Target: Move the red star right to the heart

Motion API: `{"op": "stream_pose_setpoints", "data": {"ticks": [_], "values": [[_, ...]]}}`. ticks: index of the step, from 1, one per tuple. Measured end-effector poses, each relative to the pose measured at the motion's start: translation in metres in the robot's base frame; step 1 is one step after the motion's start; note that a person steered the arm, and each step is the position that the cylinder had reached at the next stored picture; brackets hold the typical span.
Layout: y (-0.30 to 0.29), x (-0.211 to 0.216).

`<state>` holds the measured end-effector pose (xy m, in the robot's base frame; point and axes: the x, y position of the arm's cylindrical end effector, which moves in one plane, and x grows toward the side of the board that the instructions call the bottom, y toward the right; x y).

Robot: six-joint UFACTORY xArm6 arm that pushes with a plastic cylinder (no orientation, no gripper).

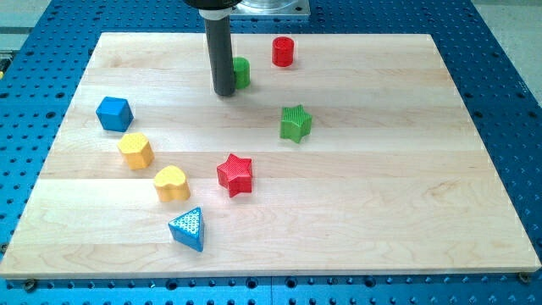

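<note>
- The arm's dark rod comes down upright from the view's top edge, and my tip (224,92) rests on the wooden board (406,212) near its top edge, left of centre
- There are no jaws here: the arm ends in a plain rod that has hold of nothing
- A green block (242,72), shape unclear because the rod covers part of it, sits just right of the rod, seemingly touching it
- The red star (235,174) lies well below the tip, near the board's middle, with bare wood between the two
- The yellow heart (172,183) sits just left of the red star and slightly lower, apart from it by a narrow gap
- A second yellow block (135,150), rounded and many-sided, lies up and left of the heart; the blue cube (113,113) is further up-left, near the board's left edge
- The blue triangle (187,229) lies below the heart, close to the board's bottom edge
- The green star (295,123) stands up and right of the red star, well apart; the red cylinder (283,52) is near the top edge
- The board's right half is open wood, as is the strip below the red star
- Perforated blue table (500,76) surrounds the board
</note>
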<state>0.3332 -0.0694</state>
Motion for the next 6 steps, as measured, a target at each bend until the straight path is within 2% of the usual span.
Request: {"op": "stream_pose_setpoints", "data": {"ticks": [1,2,3,4,5,6], "values": [[-0.013,0.035],[0.006,0.114],[0.008,0.159],[0.011,0.175],[0.026,0.17],[0.029,0.127]]}}
